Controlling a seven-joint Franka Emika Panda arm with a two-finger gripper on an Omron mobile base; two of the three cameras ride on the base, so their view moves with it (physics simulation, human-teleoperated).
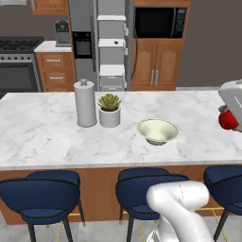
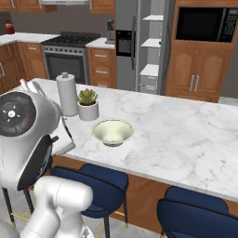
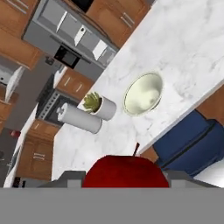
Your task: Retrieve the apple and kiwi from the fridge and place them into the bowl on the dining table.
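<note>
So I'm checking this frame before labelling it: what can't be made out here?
- Hand: its fingertips sit behind the apple in the hand view.
- Apple: cut by the left base view's right edge.
- Kiwi: a speck on a fridge shelf, too small to confirm.
- Bowl: looks empty.

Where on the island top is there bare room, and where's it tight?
Free: the dining table left of the paper towel roll, and the wide stretch right of the bowl. Crowded: roll and succulent pot touch or nearly so, bowl close by.

Glossy apple (image 3: pixel 124 171) (veined marble table (image 1: pixel 42 127))
</note>
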